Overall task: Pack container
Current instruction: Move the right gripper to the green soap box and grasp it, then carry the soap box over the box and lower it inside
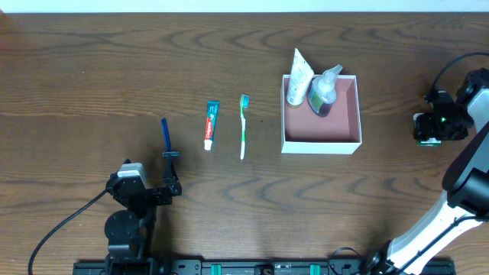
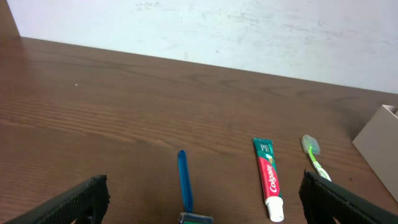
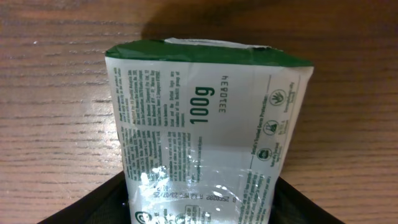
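Observation:
The container (image 1: 321, 145), a square white box with a pink inside, stands right of centre and holds a white tube (image 1: 299, 76) and a clear bottle (image 1: 325, 92). Its corner (image 2: 380, 140) shows at the right edge of the left wrist view. A green-and-white soap packet (image 3: 205, 112) lies on the wood at the far right. My right gripper (image 3: 202, 202) is closing around it. My left gripper (image 2: 200, 190) stands wide open well above the table. The head of a blue razor (image 2: 183, 180) lies beyond its fingers.
A red-and-white toothpaste tube (image 1: 212, 124) and a green toothbrush (image 1: 244, 126) lie side by side left of the container. The razor (image 1: 165, 136) lies further left. The right arm (image 1: 458, 191) reaches in from the bottom right corner.

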You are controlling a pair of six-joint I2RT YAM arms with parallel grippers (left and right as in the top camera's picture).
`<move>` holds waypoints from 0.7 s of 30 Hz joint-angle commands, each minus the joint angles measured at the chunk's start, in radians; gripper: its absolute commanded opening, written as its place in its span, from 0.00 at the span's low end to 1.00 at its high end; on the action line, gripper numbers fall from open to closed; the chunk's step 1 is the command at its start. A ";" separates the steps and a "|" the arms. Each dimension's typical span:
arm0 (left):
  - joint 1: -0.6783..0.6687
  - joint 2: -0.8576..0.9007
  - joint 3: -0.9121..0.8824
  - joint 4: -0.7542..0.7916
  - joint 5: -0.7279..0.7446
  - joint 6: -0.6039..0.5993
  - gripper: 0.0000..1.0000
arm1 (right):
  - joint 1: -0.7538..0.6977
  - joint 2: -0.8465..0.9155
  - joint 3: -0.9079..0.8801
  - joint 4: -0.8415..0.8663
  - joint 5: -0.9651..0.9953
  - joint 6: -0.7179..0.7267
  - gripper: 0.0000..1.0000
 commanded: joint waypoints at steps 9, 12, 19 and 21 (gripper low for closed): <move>0.003 -0.006 -0.018 -0.027 0.014 0.013 0.98 | 0.015 0.002 0.027 -0.004 0.007 0.084 0.56; 0.003 -0.006 -0.018 -0.027 0.014 0.014 0.98 | 0.035 -0.008 0.088 -0.051 0.005 0.124 0.57; 0.003 -0.006 -0.018 -0.027 0.014 0.013 0.98 | 0.132 -0.037 0.304 -0.254 -0.113 0.208 0.56; 0.003 -0.006 -0.018 -0.027 0.014 0.013 0.98 | 0.170 -0.041 0.363 -0.311 -0.160 0.208 0.55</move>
